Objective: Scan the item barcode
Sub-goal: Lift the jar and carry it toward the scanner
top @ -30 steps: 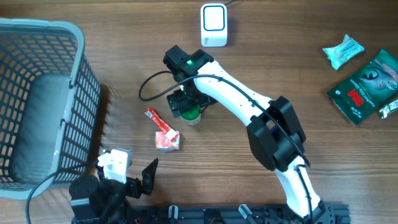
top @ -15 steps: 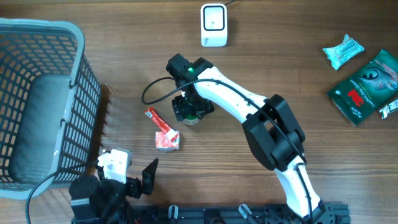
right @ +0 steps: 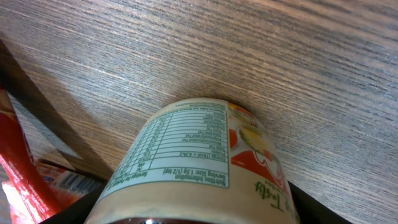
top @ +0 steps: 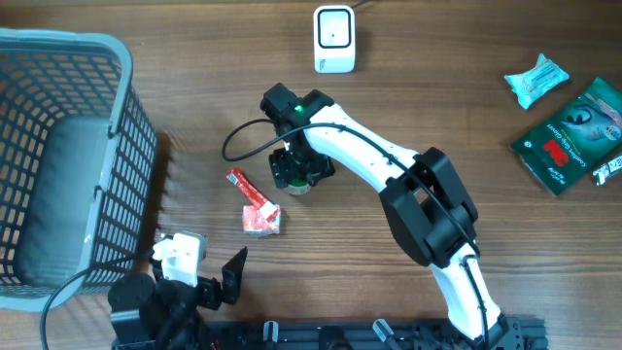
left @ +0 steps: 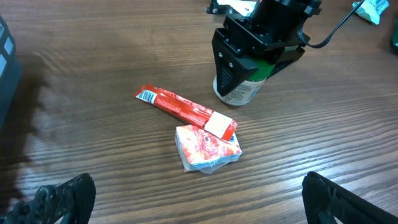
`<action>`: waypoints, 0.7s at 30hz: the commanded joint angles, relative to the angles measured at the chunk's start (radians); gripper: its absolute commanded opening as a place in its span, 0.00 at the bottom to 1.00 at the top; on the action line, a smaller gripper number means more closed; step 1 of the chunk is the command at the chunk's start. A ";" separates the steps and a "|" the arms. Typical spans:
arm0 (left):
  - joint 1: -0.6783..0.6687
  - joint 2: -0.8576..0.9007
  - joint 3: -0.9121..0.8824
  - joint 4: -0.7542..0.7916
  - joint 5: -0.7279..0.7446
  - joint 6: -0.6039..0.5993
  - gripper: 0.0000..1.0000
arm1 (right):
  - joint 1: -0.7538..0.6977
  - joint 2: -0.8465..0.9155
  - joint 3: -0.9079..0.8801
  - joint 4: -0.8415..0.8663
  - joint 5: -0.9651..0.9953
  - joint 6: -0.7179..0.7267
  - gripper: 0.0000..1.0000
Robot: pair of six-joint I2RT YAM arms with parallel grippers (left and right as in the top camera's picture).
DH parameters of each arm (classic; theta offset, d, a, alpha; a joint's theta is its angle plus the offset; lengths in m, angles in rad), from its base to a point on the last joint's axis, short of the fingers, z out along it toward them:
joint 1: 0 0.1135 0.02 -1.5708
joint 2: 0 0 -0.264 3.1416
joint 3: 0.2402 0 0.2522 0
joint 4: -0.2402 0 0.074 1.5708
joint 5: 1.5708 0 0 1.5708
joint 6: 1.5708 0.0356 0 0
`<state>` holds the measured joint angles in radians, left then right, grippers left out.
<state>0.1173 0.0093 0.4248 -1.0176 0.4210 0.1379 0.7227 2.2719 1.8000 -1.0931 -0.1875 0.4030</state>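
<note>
**Right Arm Grips Jar Below Scanner**

The right gripper point(top: 296, 171) pinches a small green-lidded jar point(left: 239, 93), a finger pressed to each side. The jar stands upright on the wooden table point(top: 466, 87), its nutrition label towards the wrist camera. It sits below the white scanner point(top: 333, 39), well apart from it. Just beside the jar lie a red stick packet point(left: 180, 109) and a tissue pack point(left: 207, 148) (the two touch). The left gripper point(top: 206, 265) hangs near the basket point(top: 121, 107), jaws spread wide, holding nothing.
</note>
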 commanded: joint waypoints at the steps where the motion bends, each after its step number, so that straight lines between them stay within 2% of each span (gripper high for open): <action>1: 0.003 -0.003 -0.002 0.003 0.016 0.013 1.00 | -0.026 0.041 0.021 -0.068 -0.006 -0.023 0.63; 8: 0.003 -0.003 -0.002 0.003 0.016 0.013 1.00 | -0.113 0.034 0.183 -0.286 -0.075 -0.077 0.60; 11: 0.003 -0.003 -0.002 0.003 0.016 0.013 1.00 | -0.143 0.032 0.188 -0.352 -0.188 -0.147 0.61; 14: 0.003 -0.003 -0.002 0.003 0.016 0.013 1.00 | -0.174 0.032 0.188 -0.426 -0.230 -0.151 0.61; 17: 0.003 -0.003 -0.002 0.003 0.016 0.013 1.00 | -0.207 0.032 0.188 -0.499 -0.359 -0.195 0.61; 21: 0.003 -0.003 -0.002 0.003 0.016 0.013 1.00 | -0.233 0.032 0.188 -0.518 -0.395 -0.193 0.62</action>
<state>0.1173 0.0093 0.4248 -1.0176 0.4210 0.1379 0.5045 2.2967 1.9675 -1.6058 -0.4900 0.2325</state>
